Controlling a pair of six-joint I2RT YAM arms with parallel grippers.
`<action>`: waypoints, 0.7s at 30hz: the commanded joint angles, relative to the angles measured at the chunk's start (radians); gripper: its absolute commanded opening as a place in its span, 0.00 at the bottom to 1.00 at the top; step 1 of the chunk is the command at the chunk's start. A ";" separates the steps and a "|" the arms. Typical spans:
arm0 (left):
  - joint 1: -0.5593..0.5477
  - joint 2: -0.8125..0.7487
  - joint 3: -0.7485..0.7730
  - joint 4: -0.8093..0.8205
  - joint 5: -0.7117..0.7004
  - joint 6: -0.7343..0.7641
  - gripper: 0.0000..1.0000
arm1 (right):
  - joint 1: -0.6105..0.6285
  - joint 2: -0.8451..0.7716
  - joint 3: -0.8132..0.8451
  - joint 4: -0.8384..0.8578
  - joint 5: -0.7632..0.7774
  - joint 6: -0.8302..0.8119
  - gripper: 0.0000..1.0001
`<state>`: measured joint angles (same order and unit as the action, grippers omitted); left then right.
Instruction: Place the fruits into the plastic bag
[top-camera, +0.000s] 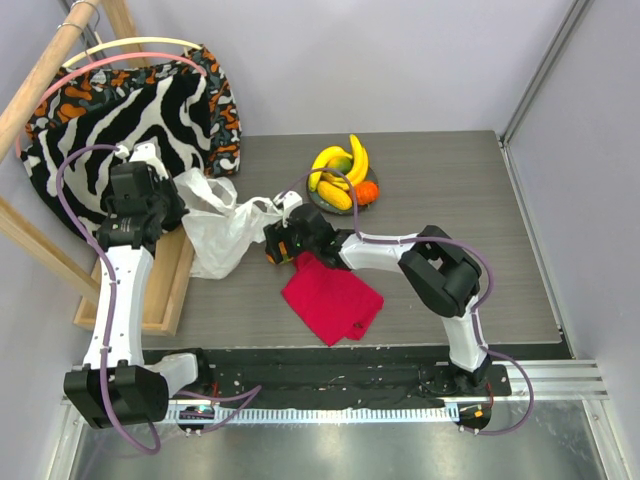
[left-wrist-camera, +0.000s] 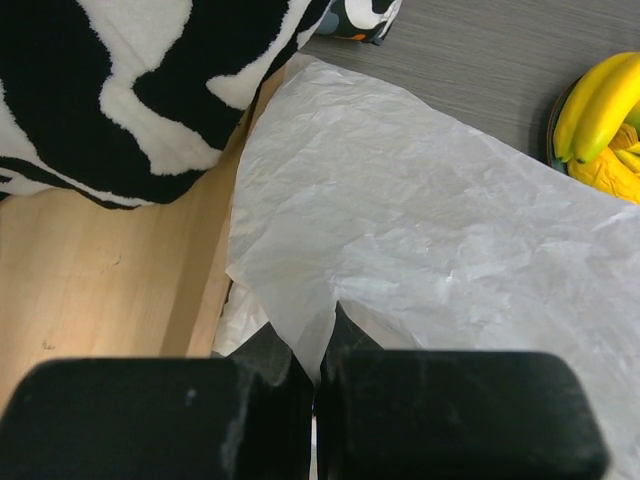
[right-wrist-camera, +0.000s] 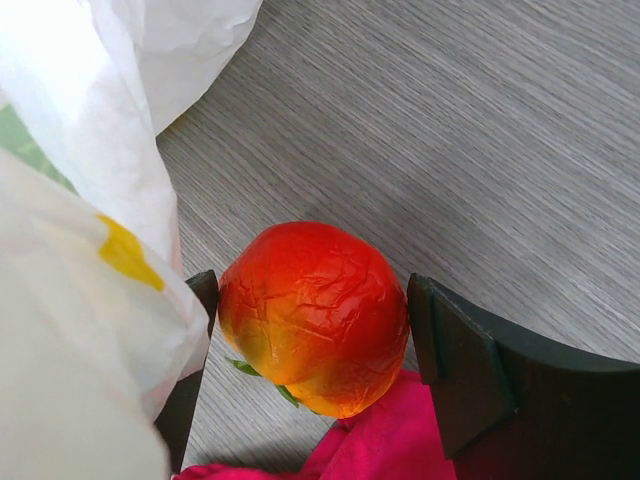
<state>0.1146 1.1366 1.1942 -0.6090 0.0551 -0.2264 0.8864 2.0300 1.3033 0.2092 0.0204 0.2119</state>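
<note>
The white plastic bag (top-camera: 215, 235) lies crumpled at the table's left, and its thin skin fills the left wrist view (left-wrist-camera: 420, 230). My left gripper (left-wrist-camera: 320, 345) is shut on a fold of the bag, at its left edge (top-camera: 165, 205). My right gripper (top-camera: 278, 248) sits just right of the bag, over the corner of the red cloth. It is closing on the red-orange round fruit (right-wrist-camera: 315, 315), whose green leaves point down. Yellow bananas (top-camera: 345, 165) and a small orange (top-camera: 367, 192) lie on the dark plate (top-camera: 318, 201) at the back.
A red folded cloth (top-camera: 330, 295) lies mid-table under the right gripper. Zebra-striped fabric (top-camera: 130, 115) hangs on a wooden frame (top-camera: 165, 290) along the left side, right behind the left gripper. The bag's printed edge (right-wrist-camera: 90, 230) crowds the left finger (right-wrist-camera: 200, 300).
</note>
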 joint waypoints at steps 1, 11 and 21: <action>0.008 -0.006 -0.005 0.043 0.022 0.013 0.00 | 0.005 0.025 0.025 0.009 0.018 0.018 0.82; 0.007 0.006 -0.008 0.045 0.046 -0.001 0.00 | 0.005 -0.109 -0.061 0.011 0.125 0.032 0.55; 0.007 0.000 -0.022 0.052 0.057 -0.007 0.00 | 0.005 -0.425 -0.459 0.176 0.306 0.007 0.51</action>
<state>0.1146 1.1496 1.1805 -0.5953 0.0956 -0.2291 0.8864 1.7100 0.9260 0.2924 0.2161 0.2371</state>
